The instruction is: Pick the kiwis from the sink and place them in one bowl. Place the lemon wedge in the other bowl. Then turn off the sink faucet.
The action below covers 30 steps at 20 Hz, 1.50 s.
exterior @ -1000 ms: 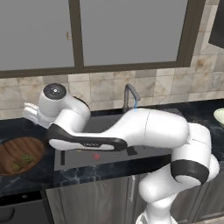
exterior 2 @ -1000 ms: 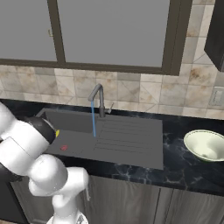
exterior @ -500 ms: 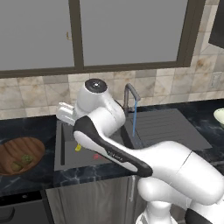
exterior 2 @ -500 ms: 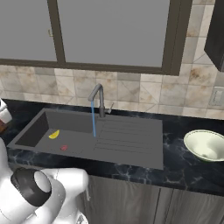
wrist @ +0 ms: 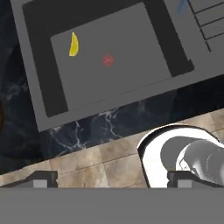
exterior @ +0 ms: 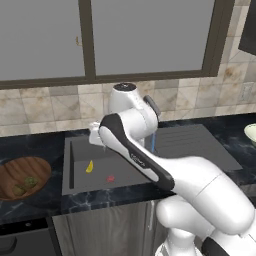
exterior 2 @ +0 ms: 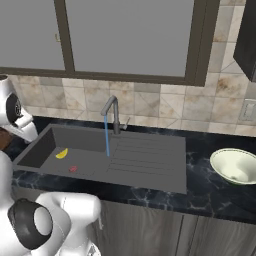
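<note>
The sink looks matt grey, the counter is glossy black marble, the brown bowl shows wood grain, and the pale bowl looks smooth.

Base views flank sink from the front; hand view looks down, probably steeply, onto same basin.

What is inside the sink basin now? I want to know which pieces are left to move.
In the sink lie the lemon wedge and a small red thing. No kiwis there. The arm hides the basin's right part in the left base view.
</note>
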{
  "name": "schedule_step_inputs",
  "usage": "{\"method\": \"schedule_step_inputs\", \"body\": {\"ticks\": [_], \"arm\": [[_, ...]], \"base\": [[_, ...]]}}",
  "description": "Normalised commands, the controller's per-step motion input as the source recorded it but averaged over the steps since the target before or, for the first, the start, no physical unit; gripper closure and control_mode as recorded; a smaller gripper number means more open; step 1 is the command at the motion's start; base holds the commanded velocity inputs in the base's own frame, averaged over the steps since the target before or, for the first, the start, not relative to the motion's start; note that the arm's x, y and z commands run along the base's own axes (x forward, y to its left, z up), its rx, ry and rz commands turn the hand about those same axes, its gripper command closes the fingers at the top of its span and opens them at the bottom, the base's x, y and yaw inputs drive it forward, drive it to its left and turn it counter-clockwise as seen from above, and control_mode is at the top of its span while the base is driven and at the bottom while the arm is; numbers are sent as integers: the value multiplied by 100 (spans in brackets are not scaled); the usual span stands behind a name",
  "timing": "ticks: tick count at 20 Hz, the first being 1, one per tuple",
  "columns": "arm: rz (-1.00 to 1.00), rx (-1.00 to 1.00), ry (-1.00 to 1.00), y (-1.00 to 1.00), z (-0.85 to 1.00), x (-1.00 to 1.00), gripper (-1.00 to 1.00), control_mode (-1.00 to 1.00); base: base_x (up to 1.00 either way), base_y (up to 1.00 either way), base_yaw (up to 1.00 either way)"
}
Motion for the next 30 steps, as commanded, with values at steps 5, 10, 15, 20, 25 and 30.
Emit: {"method": "schedule_step_inputs", "body": {"ticks": [5,10,15,20,25,30], "arm": [[20,-25,29,-26,-8,11,-100,-100],[18,-10,0,-17,-46,15,-100,-100],[1,3,-19,0,-39,14,-100,-100],[-11,17,-15,0,-35,17,-100,-100],[-13,23,-6,0,-39,2,-100,-100],[-6,8,0,0,-11,12,-100,-100]], "base": [[0,0,0],[0,0,0],[0,0,0],[0,0,0],[0,0,0],[0,0,0]]}}
